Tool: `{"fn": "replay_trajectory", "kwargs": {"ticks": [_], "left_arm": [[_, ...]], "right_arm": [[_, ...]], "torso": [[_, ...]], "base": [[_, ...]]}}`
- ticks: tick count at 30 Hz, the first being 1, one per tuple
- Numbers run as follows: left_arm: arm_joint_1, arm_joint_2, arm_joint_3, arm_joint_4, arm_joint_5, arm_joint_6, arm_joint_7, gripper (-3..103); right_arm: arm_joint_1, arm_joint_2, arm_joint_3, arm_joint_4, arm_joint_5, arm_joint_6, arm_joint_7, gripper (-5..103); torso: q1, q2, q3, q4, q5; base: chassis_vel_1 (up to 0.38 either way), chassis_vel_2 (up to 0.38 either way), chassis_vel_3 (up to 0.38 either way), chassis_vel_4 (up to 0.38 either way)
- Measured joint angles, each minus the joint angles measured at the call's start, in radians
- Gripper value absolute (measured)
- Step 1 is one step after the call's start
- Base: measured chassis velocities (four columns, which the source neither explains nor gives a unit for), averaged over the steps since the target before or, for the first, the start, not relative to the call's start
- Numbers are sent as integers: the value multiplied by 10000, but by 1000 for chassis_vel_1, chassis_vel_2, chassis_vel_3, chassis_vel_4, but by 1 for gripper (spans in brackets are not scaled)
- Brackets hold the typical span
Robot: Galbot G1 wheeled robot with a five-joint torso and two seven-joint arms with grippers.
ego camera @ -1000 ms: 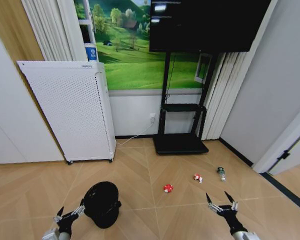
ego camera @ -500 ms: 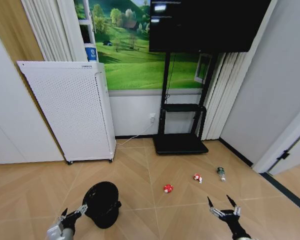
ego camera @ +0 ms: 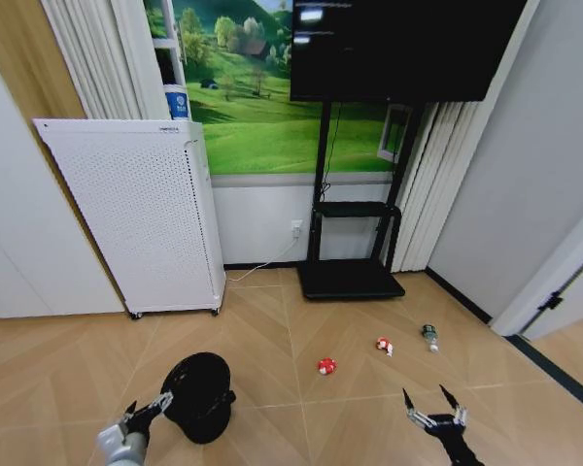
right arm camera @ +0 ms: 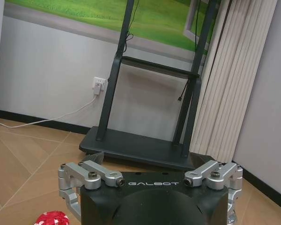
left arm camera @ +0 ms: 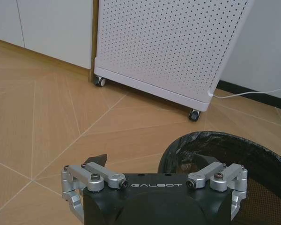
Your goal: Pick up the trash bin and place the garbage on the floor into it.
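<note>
Trash bin (ego camera: 200,395) upright on the wood floor (ego camera: 272,320) at near left, black liner folded over the rim, mouth facing up and ready to receive litter. Left gripper (ego camera: 148,412) low at the near left, just beside the bin's left rim, fingers spread wide; in the left wrist view the bin's rim (left arm camera: 225,150) just ahead of the spread fingertips, one side lined up over the liner edge, apparently posed for a pinch on the rim wall, not yet closed on anything. White perforated appliance (ego camera: 141,214) on castors farther back at left against the wall, well apart from the bin and out of the approach.

Garbage scattered to the right of the bin in a loose row: a red-and-white crumpled piece (ego camera: 326,365) near centre, a second red-and-white piece (ego camera: 384,345) farther right, and a small clear bottle with green label (ego camera: 430,337) at far right, lying on its side. All three well apart from the bin, so bin likely to be carried toward them.

Right gripper (ego camera: 434,415) low at near right, fingers open and empty, hanging above bare floor nearer than the litter; a red-and-white piece (right arm camera: 51,218) visible close by its lower edge in the right wrist view. Black TV stand (ego camera: 350,243) against the far wall, behind the litter.
</note>
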State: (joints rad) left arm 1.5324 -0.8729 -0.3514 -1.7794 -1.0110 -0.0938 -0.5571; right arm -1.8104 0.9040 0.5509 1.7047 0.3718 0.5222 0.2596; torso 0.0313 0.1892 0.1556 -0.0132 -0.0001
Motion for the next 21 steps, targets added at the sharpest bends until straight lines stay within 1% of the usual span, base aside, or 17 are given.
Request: {"fn": "replay_trajectory", "kwargs": {"ticks": [4, 14, 15, 16, 17, 18, 19, 20, 21], "left_arm": [[-263, -21, 255, 177, -82, 52, -74, 100], [-610, -46, 542, 691, -195, 127, -110, 100], [-664, -70, 598, 728, -204, 133, -165, 102], [-712, -92, 642, 756, -206, 136, -235, 102], [-784, -133, 704, 795, -233, 161, -357, 98], [-784, -133, 704, 795, -233, 161, -357, 98], [-797, -148, 720, 801, -243, 164, -385, 93], [-799, -166, 729, 798, -248, 179, -432, 82], [-799, -166, 729, 798, -248, 179, -432, 82]], "right_arm": [[10, 0, 0, -1, 29, -40, 47, 100], [44, 30, -66, -94, 120, -51, 62, 100], [46, 36, -75, -106, 133, -51, 62, 100], [46, 42, -80, -119, 142, -51, 62, 100], [46, 53, -84, -138, 154, -50, 62, 100], [46, 53, -84, -138, 154, -50, 62, 100], [46, 58, -88, -147, 159, -46, 63, 100], [35, 61, -103, -149, 186, -29, 63, 100], [35, 61, -103, -149, 186, -29, 63, 100]], "torso": [[0, 2, 2, -3, 0], [1, 7, 4, -1, 1], [1, 7, 5, -1, 1], [1, 7, 5, -1, 1], [2, 7, 5, -2, 0], [2, 7, 5, -2, 0], [2, 8, 5, -3, 0], [1, 8, 6, -2, 1], [1, 8, 6, -2, 1]], "base": [[0, 0, 0, 0], [0, 0, 0, 0], [0, 0, 0, 0], [0, 0, 0, 0], [0, 0, 0, 0], [0, 0, 0, 0], [0, 0, 0, 0], [0, 0, 0, 0], [0, 0, 0, 0]]}}
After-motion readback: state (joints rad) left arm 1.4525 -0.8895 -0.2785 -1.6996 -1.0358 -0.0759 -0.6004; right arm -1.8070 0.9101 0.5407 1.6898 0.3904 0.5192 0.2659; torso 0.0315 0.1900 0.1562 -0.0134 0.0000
